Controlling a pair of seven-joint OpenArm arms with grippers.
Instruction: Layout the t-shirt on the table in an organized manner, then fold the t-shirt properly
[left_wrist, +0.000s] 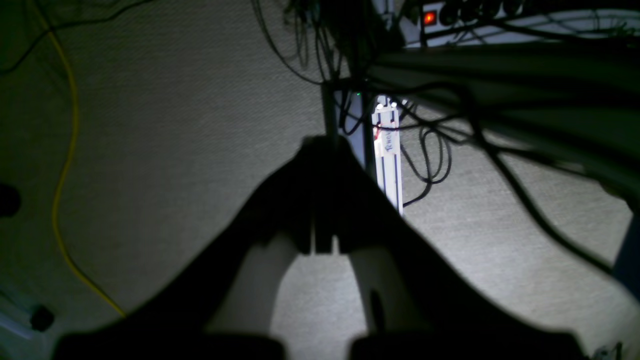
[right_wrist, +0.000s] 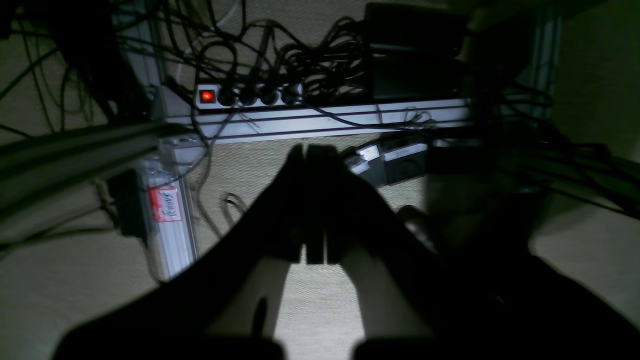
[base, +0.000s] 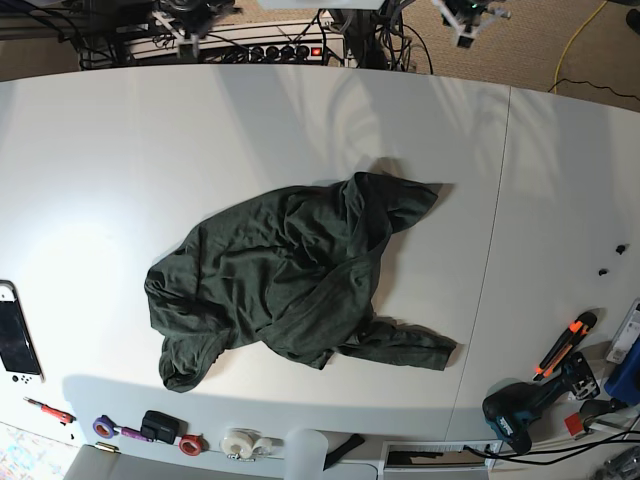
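Both grippers, left (left_wrist: 325, 150) and right (right_wrist: 307, 155), hang clenched and empty beyond the table (base: 100, 150); the shirt (base: 285, 280) lies crumpled mid-table, well apart; layout not begun; next, reach and spread.

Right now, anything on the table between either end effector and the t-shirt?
Nothing visible. Bare white table lies between the crumpled t-shirt and the far edge, where both arms are moving. The tools and tape rolls sit along the near edge and right side, outside that path.
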